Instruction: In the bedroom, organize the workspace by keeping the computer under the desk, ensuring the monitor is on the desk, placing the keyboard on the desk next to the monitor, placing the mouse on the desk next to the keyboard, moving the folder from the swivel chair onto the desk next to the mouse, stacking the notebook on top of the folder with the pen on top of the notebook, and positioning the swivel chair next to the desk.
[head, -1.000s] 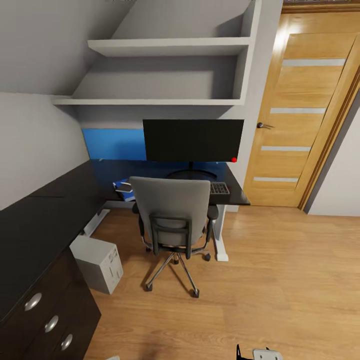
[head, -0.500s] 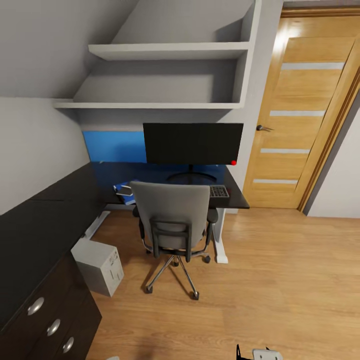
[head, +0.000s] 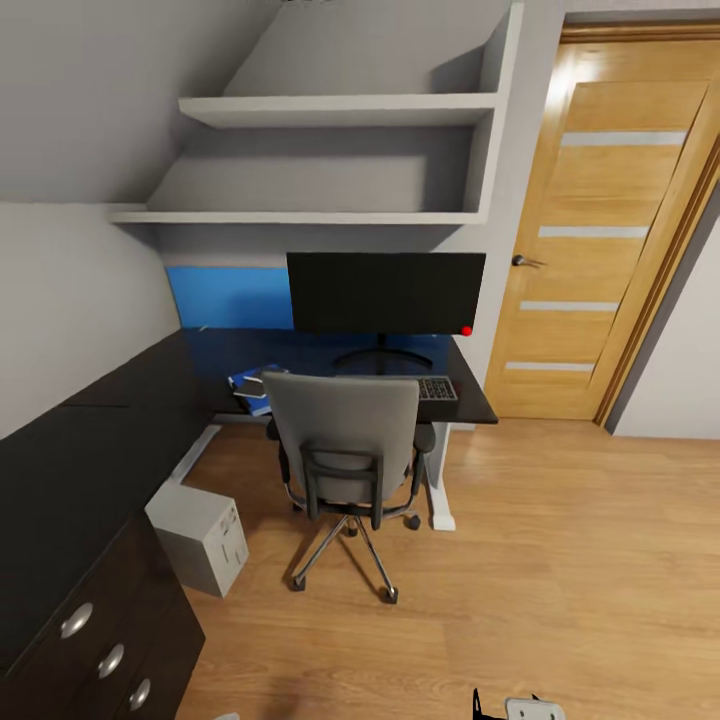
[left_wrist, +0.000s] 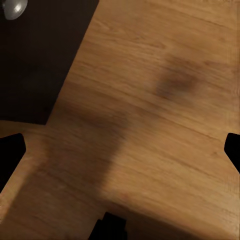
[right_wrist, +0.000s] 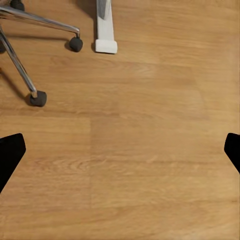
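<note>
The black monitor (head: 385, 292) stands on the black L-shaped desk (head: 110, 440). The keyboard (head: 438, 388) lies in front of it, mostly hidden by the grey swivel chair (head: 345, 440), which is pushed up to the desk. A flat blue thing, apparently the folder (head: 248, 384), lies on the desk left of the chair back with something white on it, perhaps the notebook. The grey computer (head: 200, 540) sits on the floor by the desk. Mouse and pen are hidden. My left gripper (left_wrist: 120, 155) and right gripper (right_wrist: 120, 152) hang open over the floor, holding nothing.
A wooden door (head: 600, 240) is at the right and grey wall shelves (head: 340, 110) are above the desk. Dark drawers with silver knobs (head: 76, 620) are at my near left. The chair's castors (right_wrist: 37, 98) and the white desk foot (right_wrist: 105, 32) are near my right gripper.
The whole head picture has shifted slightly and things look a little smaller, so the camera has moved. Nothing in the room has moved.
</note>
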